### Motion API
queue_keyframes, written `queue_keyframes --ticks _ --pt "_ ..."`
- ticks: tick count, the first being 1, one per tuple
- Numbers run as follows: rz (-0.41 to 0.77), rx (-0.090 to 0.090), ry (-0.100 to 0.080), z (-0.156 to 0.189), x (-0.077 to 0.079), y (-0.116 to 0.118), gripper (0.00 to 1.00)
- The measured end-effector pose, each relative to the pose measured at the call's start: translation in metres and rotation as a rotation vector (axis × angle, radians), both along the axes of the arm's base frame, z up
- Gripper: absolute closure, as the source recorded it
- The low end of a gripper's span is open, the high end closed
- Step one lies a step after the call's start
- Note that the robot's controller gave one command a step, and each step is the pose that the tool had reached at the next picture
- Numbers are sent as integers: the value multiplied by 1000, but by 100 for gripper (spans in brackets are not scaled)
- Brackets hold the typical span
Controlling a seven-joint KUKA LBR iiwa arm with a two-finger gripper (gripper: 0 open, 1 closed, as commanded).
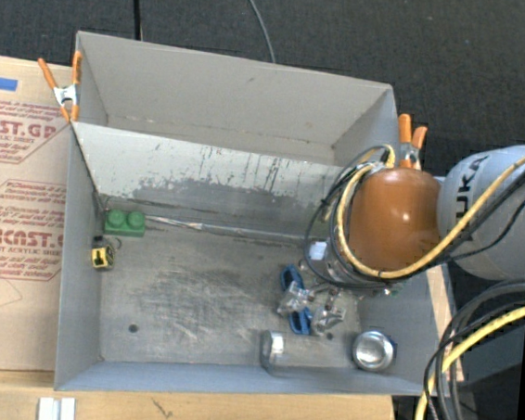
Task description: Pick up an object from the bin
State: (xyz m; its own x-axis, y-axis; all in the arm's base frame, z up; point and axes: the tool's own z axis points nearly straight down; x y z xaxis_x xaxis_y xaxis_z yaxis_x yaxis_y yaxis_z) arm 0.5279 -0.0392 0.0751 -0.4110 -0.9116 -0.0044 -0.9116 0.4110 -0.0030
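Right, on my screen the arm [485, 219] comes in from the right side of the view. Its rounded orange cover [392, 218], ringed by yellow and black cables [340, 222], sits above the right half of the grey bin [238, 90]. Below the cover the gripper [301, 304] is down close to the floor of the bin, in the right part, towards the wall at the bottom of the view. I make out blue and silvery parts at its lower end, but I cannot tell whether it is spread or pressed together, nor whether it pinches anything. The nearest thing to it is a small silver cylinder [272, 346], lying just below the gripper in the view, close against that bottom wall; whether the two touch I cannot say. A little to the right of the cylinder, near the bin's lower right corner, lies a round silver tin [373, 350], its shiny round face turned up towards the camera, apart from the cylinder. Well away on the left side a green brick [124, 222] with two studs rests where the floor meets the sloping back wall. Just below it sits a small yellow and black thing [101, 256], too small for me to name. The floor between these and the gripper is scuffed grey metal.
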Motion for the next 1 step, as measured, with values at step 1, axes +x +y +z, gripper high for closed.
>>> queue_keyframes --ticks 1 --pt "117 -3 -4 144 1 -6 100"
